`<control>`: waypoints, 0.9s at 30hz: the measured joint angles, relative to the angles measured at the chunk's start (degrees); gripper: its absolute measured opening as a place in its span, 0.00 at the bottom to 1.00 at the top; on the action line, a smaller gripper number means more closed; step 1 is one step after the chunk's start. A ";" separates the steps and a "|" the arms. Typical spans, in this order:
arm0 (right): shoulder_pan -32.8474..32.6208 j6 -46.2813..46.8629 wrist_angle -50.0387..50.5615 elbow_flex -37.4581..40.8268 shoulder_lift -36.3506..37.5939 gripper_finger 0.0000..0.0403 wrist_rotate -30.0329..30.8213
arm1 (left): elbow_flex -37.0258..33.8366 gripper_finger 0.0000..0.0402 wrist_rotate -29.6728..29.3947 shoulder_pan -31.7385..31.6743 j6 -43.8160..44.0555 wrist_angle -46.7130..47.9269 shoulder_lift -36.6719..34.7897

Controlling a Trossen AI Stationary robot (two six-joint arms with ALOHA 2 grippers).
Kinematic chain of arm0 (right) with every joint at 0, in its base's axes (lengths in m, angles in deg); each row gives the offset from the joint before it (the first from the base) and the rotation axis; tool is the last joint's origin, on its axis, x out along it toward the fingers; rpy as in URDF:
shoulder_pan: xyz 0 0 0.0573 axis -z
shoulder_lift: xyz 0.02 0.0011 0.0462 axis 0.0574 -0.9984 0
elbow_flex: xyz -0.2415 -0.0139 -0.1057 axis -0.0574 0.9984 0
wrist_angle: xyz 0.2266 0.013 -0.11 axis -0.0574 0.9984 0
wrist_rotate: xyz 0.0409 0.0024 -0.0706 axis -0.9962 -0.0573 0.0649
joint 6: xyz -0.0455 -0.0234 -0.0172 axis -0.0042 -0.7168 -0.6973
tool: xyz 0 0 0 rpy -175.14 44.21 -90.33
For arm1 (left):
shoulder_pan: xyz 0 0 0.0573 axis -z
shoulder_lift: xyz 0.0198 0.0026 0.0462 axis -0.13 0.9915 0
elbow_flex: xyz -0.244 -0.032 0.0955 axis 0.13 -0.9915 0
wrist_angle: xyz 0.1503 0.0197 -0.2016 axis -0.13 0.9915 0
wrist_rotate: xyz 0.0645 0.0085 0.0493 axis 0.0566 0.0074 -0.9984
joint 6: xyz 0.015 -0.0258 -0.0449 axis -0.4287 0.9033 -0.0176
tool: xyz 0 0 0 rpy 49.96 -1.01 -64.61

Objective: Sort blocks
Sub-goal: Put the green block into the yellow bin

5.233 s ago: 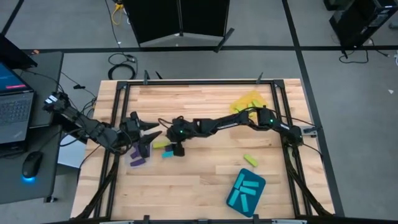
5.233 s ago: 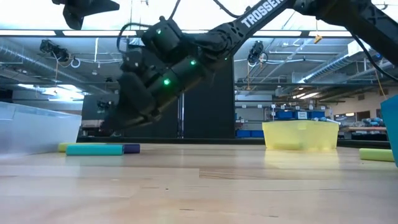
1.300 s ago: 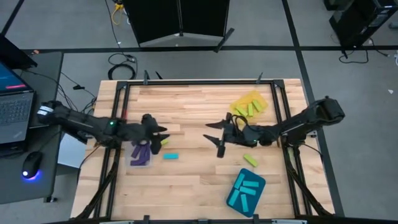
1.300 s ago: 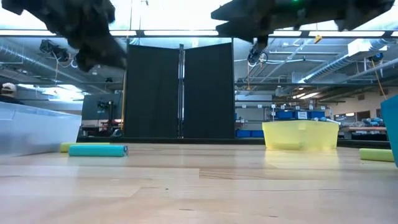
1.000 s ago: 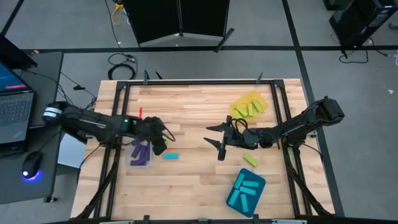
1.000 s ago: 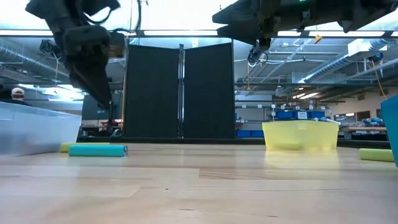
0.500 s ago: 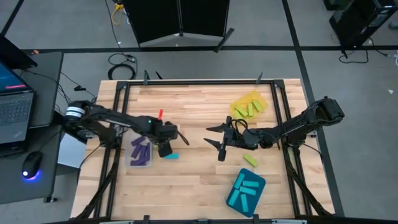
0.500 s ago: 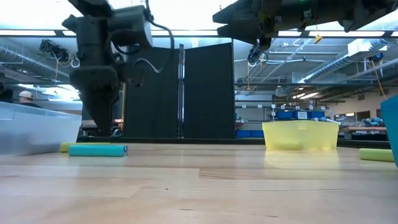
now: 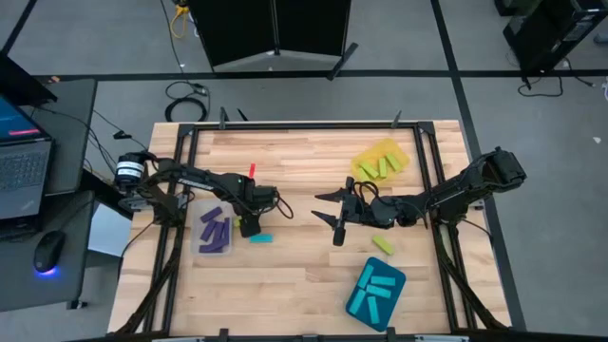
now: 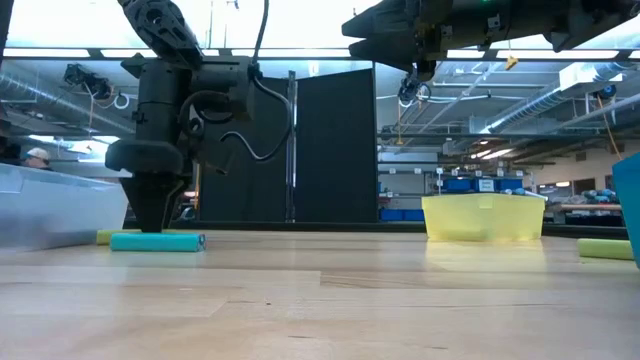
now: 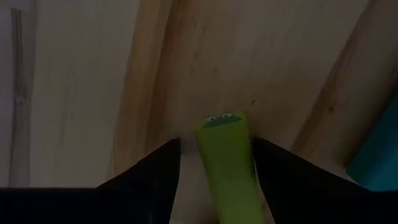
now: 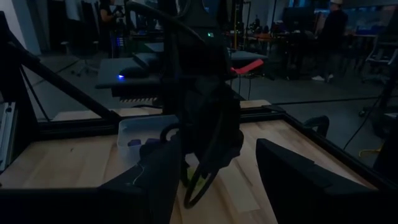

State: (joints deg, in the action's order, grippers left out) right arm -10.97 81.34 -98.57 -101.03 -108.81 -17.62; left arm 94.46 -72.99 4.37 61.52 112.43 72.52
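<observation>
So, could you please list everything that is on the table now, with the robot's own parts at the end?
table: one, light wood, inside a black frame
clear tray: one, transparent, left side of table
purple blocks: several, purple, inside the clear tray
cyan block: one, cyan-blue, loose, right of the clear tray
yellow-green block: one, lying flat between the left jaws
yellow tray: one, far right
green blocks: a few, yellow-green, in the yellow tray
loose green block: one, yellow-green, right of centre
teal tray: one, near right
cyan blocks: several, in the teal tray
left gripper: jaws open, down at the table
right gripper: jaws open, raised, mid-table
</observation>
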 joint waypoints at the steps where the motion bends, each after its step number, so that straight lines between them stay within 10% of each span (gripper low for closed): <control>1: 0.00 0.02 -0.03 0.00 0.00 0.54 0.00 | 0.01 0.52 0.02 0.00 -0.54 -0.08 0.12; 8: 0.00 -0.01 0.00 0.00 -0.02 0.54 0.00 | -0.07 0.25 0.79 -0.01 -3.75 -0.13 0.23; 17: -0.61 -2.05 -1.04 0.00 0.13 0.53 0.75 | 1.75 0.25 -0.72 0.11 -4.80 0.40 -0.15; 27: -8.70 -17.98 -6.57 -0.05 11.30 0.53 12.83 | 19.06 0.25 -6.32 -2.23 -11.49 -18.40 2.92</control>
State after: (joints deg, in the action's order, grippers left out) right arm -19.67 63.36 -105.14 -101.08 -97.50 -4.79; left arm 113.52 -79.31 2.15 50.03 94.03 75.44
